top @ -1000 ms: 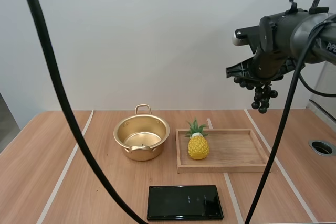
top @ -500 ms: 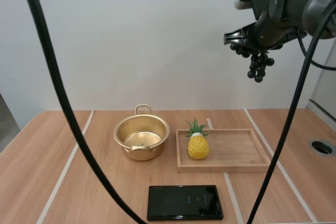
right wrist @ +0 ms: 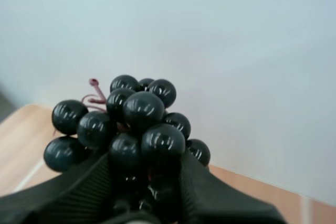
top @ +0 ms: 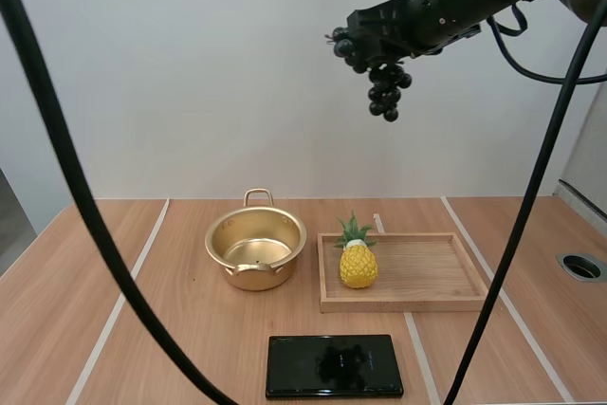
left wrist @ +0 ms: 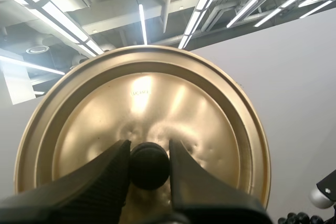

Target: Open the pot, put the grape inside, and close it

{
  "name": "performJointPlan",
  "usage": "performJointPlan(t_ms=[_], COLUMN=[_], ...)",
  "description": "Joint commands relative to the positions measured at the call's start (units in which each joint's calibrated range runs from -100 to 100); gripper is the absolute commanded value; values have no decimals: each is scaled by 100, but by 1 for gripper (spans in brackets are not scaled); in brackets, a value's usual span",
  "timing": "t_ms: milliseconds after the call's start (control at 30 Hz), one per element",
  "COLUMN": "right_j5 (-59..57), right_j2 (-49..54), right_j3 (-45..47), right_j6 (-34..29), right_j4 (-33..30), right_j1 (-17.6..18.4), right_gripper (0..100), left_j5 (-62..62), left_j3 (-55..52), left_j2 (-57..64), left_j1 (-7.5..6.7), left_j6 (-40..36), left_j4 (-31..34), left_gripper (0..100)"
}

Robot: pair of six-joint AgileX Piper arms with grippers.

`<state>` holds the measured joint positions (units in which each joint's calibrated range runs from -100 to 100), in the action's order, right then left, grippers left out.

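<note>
Leftward across the top of the high view my right gripper [top: 363, 47] has swung, pinching the bunch of grapes [top: 384, 90], which now hangs upper centre-right, well above the open pot [top: 285, 258] at lower centre-left. My left gripper [left wrist: 149, 149] is clamped on the black knob [left wrist: 149, 167] of the lid [left wrist: 142, 108].

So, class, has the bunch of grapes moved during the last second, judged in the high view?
Yes. The bunch of grapes went up and leftward: from above the wooden tray's right end to higher above its left half.
</note>
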<state>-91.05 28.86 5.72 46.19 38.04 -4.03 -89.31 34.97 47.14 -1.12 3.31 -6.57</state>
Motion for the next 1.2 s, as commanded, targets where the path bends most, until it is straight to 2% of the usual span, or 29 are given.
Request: performJointPlan(t_ms=[0, 133, 300, 533, 733, 867, 1167], right_j5=[-895, -895, -895, -895, -895, -722, 65], right_j2=[94, 94, 82, -231, -719, -1067, -1837], right_j3=[-93, -93, -80, -26, 190, 190, 190], right_j6=[931, 1183, 1351, 1366, 649, 322, 77], right_j4=[1034, 1304, 884, -317, -1666, -2233, -2330], right_j1=[-19, 145, 592, 1499, 2144, 2358, 2524], right_gripper=[0, 0, 0, 0, 0, 0, 0], left_j5=[136, 136, 136, 85, -172, -299, -423], left_j3=[32, 32, 32, 32, 32, 32, 32], left_j2=[62, 133, 206, 241, 241, 241, 241], left_j1=[-2, -2, -2, -2, -2, -2, -2], left_j6=[-64, -64, -64, -64, -64, -64, -64], left_j4=[132, 202, 202, 202, 202, 202, 202], left_gripper=[0, 0, 0, 0, 0, 0, 0])
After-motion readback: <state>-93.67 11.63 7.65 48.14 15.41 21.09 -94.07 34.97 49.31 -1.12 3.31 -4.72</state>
